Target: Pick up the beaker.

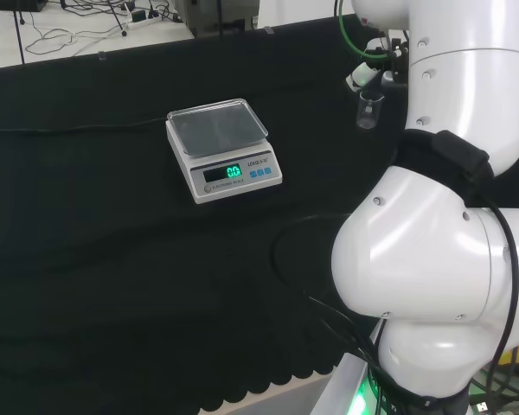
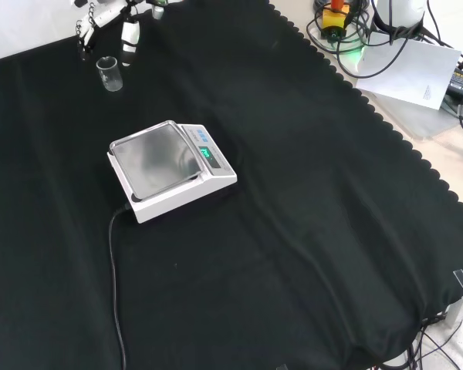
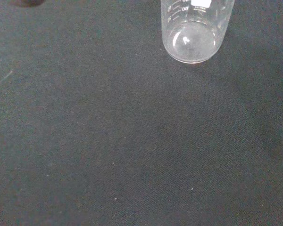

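A small clear glass beaker (image 2: 109,74) stands upright on the black cloth, apart from the scale; in the head view the beaker (image 1: 369,111) is near the arm's white links. The wrist view looks down into the beaker (image 3: 195,29), which looks empty and has printed marks on its wall. The hand (image 2: 112,13) hangs at the front view's top left, just beyond and above the beaker, with one finger (image 2: 130,37) reaching down beside it. Its fingers look relaxed and hold nothing. In the head view, the hand (image 1: 369,73) sits just above the beaker.
A white digital scale (image 2: 170,169) with a grey pan and lit display stands mid-cloth; its black cable (image 2: 114,285) trails toward the front view's bottom edge. The scale (image 1: 223,147) is left of the beaker in the head view. The arm's links (image 1: 441,259) fill the head view's right side.
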You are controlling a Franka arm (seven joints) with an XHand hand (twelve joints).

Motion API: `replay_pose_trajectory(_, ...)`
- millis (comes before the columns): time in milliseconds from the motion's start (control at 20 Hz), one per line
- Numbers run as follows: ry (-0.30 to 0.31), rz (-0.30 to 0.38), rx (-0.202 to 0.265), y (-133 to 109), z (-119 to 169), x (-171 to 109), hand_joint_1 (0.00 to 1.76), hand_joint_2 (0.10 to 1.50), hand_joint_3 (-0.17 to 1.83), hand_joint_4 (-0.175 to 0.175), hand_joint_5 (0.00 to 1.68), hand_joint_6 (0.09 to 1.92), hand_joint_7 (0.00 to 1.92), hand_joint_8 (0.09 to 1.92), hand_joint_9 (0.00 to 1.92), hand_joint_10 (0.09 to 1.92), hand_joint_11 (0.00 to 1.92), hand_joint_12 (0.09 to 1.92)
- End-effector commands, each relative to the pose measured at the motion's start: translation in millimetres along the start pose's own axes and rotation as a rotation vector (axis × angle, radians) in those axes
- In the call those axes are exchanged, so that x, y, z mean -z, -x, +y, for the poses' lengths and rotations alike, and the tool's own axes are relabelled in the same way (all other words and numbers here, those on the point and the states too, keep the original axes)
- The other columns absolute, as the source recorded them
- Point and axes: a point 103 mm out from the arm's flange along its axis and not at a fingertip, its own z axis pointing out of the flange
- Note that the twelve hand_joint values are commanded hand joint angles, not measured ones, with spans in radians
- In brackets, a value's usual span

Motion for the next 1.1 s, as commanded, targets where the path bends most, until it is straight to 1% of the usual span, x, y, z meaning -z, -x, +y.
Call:
replay_pose_trajectory(50, -0.025, 0.0, -0.019, 8, 11, -10, 0.63, 0.83, 0.22, -0.031, 0.43, 0.12, 0.16, 0.62, 0.14, 0.86, 0.0, 1.27)
replay_pose_trajectory(200, -0.035, 0.001, -0.025, 11, 18, -15, 0.65, 0.82, 0.22, -0.031, 0.43, 0.12, 0.16, 0.63, 0.14, 0.86, 0.0, 1.29)
replay_pose_trajectory(500, -0.035, -0.001, -0.036, 15, 28, -18, 0.68, 0.81, 0.22, -0.032, 0.43, 0.12, 0.16, 0.63, 0.15, 0.86, 0.0, 1.32)
replay_pose_trajectory(650, -0.027, -0.004, -0.041, 17, 29, -16, 0.68, 0.81, 0.23, -0.032, 0.43, 0.12, 0.15, 0.63, 0.06, 0.84, 0.0, 1.26)
replay_pose_trajectory(800, -0.032, 0.006, -0.049, 21, 30, -15, 0.68, 0.8, 0.23, -0.032, 0.42, 0.11, 0.12, 0.62, 0.01, 0.55, 0.0, 1.06)
replay_pose_trajectory(850, -0.032, 0.006, -0.052, 22, 30, -14, 0.68, 0.8, 0.23, -0.032, 0.42, 0.1, 0.11, 0.61, 0.0, 0.47, 0.0, 0.99)
replay_pose_trajectory(900, -0.033, 0.004, -0.054, 24, 31, -14, 0.68, 0.8, 0.23, -0.032, 0.41, 0.1, 0.11, 0.6, 0.0, 0.44, 0.0, 0.94)
replay_pose_trajectory(950, -0.035, 0.003, -0.058, 25, 32, -14, 0.68, 0.8, 0.23, -0.032, 0.42, 0.1, 0.11, 0.6, 0.0, 0.44, 0.0, 0.91)
replay_pose_trajectory(1000, -0.037, 0.003, -0.061, 26, 34, -14, 0.68, 0.8, 0.23, -0.033, 0.42, 0.1, 0.12, 0.6, 0.0, 0.49, 0.0, 0.9)
replay_pose_trajectory(1100, -0.039, 0.008, -0.064, 27, 38, -16, 0.69, 0.8, 0.23, -0.033, 0.42, 0.09, 0.13, 0.6, 0.0, 0.64, 0.0, 0.93)
